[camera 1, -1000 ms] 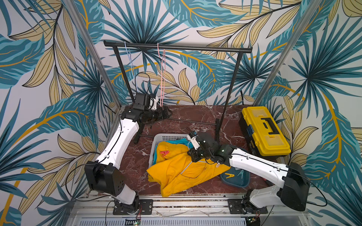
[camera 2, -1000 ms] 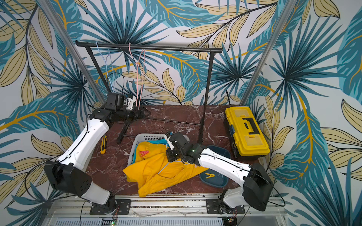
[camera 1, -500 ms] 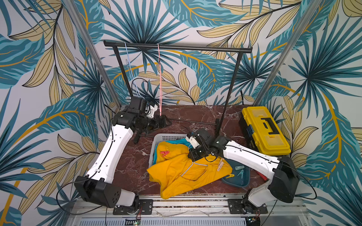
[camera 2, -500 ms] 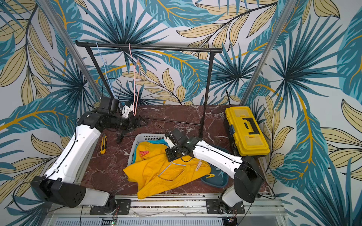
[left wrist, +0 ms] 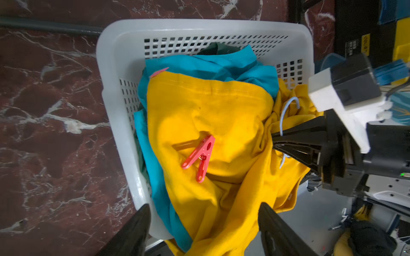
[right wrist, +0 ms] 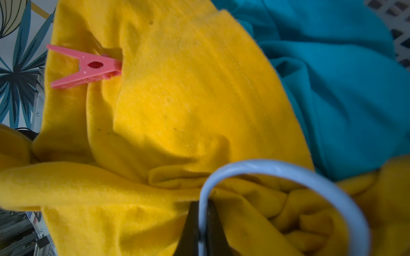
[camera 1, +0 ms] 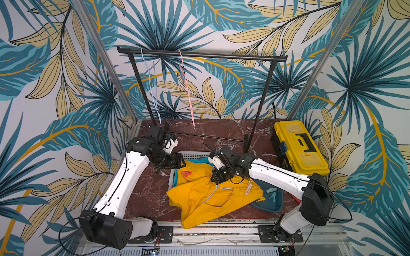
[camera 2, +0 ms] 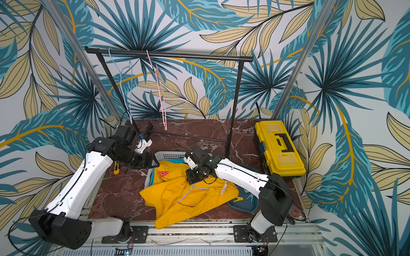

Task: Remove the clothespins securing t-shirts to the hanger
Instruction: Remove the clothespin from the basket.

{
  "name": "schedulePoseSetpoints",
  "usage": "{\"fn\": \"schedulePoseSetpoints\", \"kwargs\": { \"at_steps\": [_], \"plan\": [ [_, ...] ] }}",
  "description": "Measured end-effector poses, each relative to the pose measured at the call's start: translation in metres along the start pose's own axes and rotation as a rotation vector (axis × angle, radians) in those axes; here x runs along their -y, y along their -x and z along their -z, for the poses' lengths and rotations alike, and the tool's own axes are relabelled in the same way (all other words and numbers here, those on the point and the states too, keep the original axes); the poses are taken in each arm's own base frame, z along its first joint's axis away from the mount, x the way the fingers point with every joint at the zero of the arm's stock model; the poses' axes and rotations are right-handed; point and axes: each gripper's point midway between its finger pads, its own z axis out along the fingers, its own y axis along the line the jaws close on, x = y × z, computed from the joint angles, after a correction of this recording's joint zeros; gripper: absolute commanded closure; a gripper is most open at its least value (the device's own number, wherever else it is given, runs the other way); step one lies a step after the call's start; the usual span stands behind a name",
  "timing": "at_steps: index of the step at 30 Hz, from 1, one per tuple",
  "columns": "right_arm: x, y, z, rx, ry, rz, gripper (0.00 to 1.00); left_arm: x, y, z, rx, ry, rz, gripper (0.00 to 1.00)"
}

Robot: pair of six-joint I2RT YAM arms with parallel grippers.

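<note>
A: Red marble table [camera 1: 150,192], leaf wallpaper all round. Containers?

B: White basket [left wrist: 119,106] mid-table held the turquoise t-shirt [left wrist: 210,66] with a dark green t-shirt [left wrist: 215,47] under it. The yellow t-shirt [camera 1: 199,199] lay on top, spilling toward the near edge. Teal tray [camera 1: 269,206] to its right held two teal clothespins [camera 1: 271,190], with a yellow clothespin [camera 1: 260,200] at its left rim. Yellow toolbox [camera 1: 299,146] far right was shut.

A: Other pins?

B: Red-pink clothespin [left wrist: 200,155] sat on the yellow shirt over the basket, peach clothespin [camera 1: 248,188] on that shirt's right side.

A: Grippers?

B: Right gripper [right wrist: 200,208] was clamped on the hook of the light blue hanger [right wrist: 266,168]. Left gripper [left wrist: 203,205] hovered over the basket's left side, jaws apart, empty.
</note>
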Motion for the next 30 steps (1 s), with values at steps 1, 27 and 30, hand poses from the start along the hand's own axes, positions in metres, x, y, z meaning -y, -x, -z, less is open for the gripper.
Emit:
{"fn": "schedulePoseSetpoints", "kwargs": {
  "at_steps": [1, 27, 30],
  "plan": [
    [-0.001, 0.0, 0.0, -0.001, 0.004, 0.0, 1.0, -0.001, 0.002, -0.003, -0.011, 0.013, -0.019, 0.27],
    [0.0, 0.011, 0.006, 0.001, 0.015, 0.019, 1.0, -0.005, 0.003, -0.059, -0.226, 0.244, -0.351, 0.49],
    [0.0, 0.011, 0.006, 0.001, 0.018, 0.018, 1.0, -0.008, 0.0, -0.061, -0.238, 0.252, -0.351, 0.49]
  ]
}}
